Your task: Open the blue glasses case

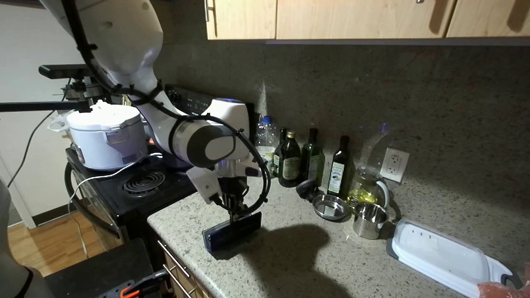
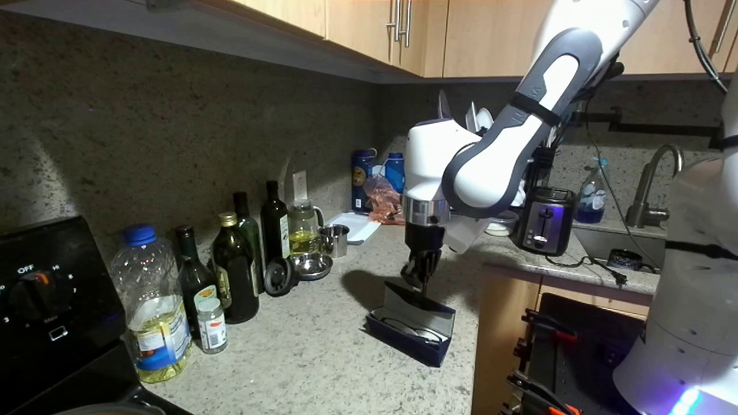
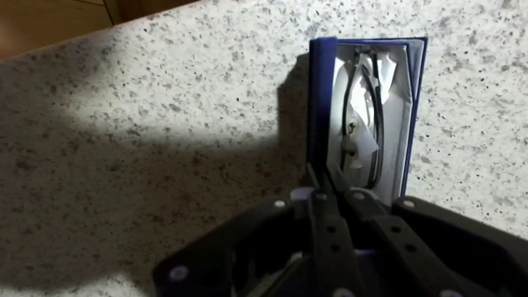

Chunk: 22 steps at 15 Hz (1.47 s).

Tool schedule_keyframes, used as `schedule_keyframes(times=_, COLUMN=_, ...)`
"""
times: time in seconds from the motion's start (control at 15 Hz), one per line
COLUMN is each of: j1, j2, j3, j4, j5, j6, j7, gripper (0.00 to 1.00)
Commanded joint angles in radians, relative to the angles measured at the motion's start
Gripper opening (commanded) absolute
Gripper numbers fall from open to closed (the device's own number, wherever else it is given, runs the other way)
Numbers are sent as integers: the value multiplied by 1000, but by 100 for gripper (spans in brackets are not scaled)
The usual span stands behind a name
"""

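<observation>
Tool [image 3: 325,175] pinched on raised lid [image 3: 322,90] of the 1 blue glasses case [image 2: 403,341]. Case is directly under tool on tabletop [image 2: 311,357], w/ 1 pr glasses [image 3: 380,136] inside. Wall side of tool, approx in a row: 4 dark btls [image 2: 233,282], 1 clear btl [image 2: 158,328] w/ blue cap, 1 sm jar [image 2: 212,329], 1 glass pitcher [image 2: 303,235], 1 steel cup [image 2: 334,241], 1 steel bowl [image 2: 312,267].

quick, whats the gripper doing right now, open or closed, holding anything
Gripper: closed, holding the raised lid of the blue glasses case by its edge.
</observation>
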Motion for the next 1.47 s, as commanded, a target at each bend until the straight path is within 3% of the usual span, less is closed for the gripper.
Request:
schedule_keyframes(times=0.0, j1=-10, j2=31, j3=-13, j4=-5, j5=9, j6=21, j7=-43, gripper=1)
schedule_keyframes(times=0.47, j1=-22, j2=102, j3=-43, j4=-7, j5=-6, j6=38, j7=-46, gripper=1)
schedule_keyframes(times=1.2, j1=-38, j2=172, j3=-121, j4=-42, j5=-26, j6=160, j7=-25, gripper=1)
schedule_keyframes(times=1.27, j1=-39, j2=176, j3=-126, j4=-41, j5=-27, j6=164, j7=-26, gripper=23)
schedule_keyframes(times=1.4, j1=-37, j2=178, j3=-144, j4=-43, j5=-42, j6=153, j7=-16, gripper=36)
